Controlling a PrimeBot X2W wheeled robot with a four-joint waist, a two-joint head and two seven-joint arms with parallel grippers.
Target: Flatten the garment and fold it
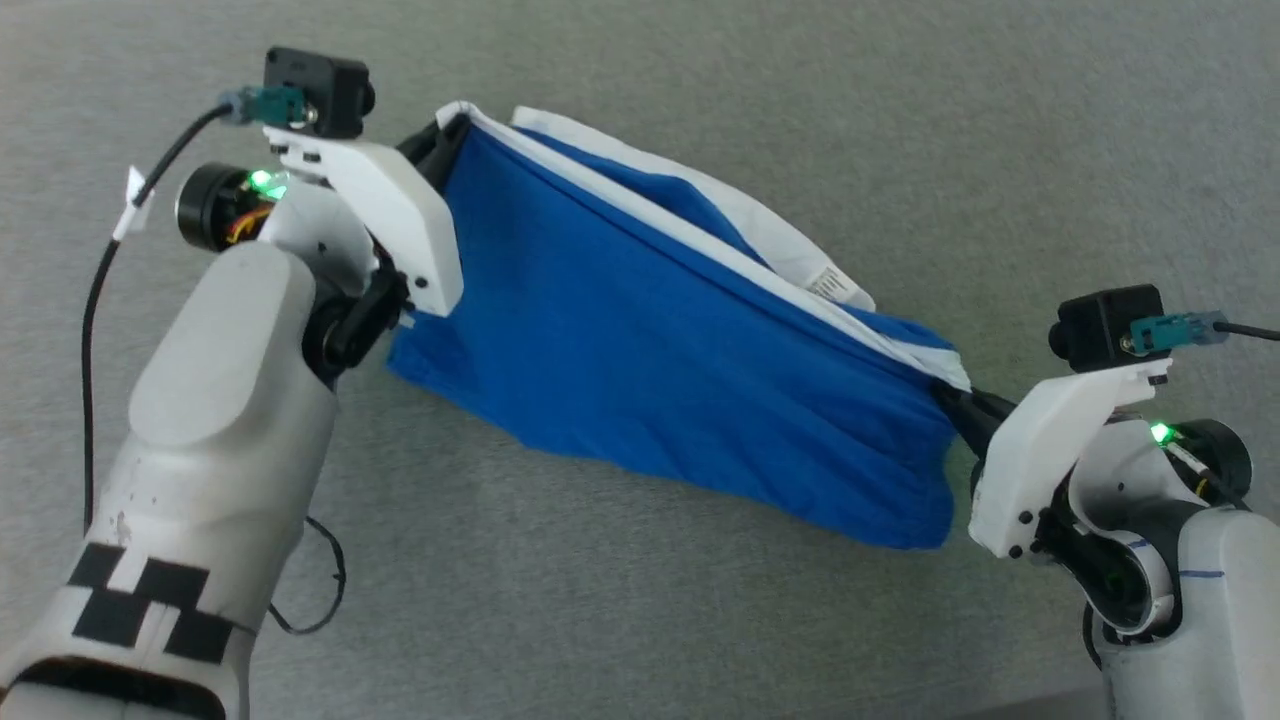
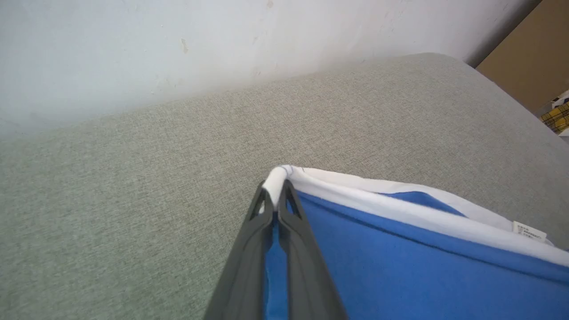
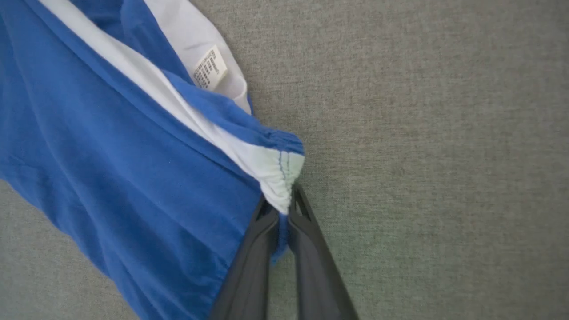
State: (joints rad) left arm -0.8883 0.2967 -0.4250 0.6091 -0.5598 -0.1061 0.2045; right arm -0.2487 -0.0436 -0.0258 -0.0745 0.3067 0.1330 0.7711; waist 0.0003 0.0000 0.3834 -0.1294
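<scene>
The garment (image 1: 650, 340), royal-blue shorts with a white stripe along the top edge, is stretched taut between my two grippers above the grey surface. My left gripper (image 1: 445, 135) is shut on its upper-left white corner; in the left wrist view the fingers (image 2: 246, 249) pinch that white edge of the garment (image 2: 400, 266). My right gripper (image 1: 962, 405) is shut on the lower-right gathered corner, and the right wrist view shows its fingers (image 3: 311, 249) clamping the white puckered end of the garment (image 3: 111, 146). The blue cloth hangs down from the stretched edge. A white label (image 3: 210, 67) shows inside.
A grey fabric surface (image 1: 800, 90) lies under everything. A pale wall (image 2: 178, 44) rises behind it, and a brown panel (image 2: 529, 66) stands past its far right corner. A black cable (image 1: 95, 300) runs along my left arm.
</scene>
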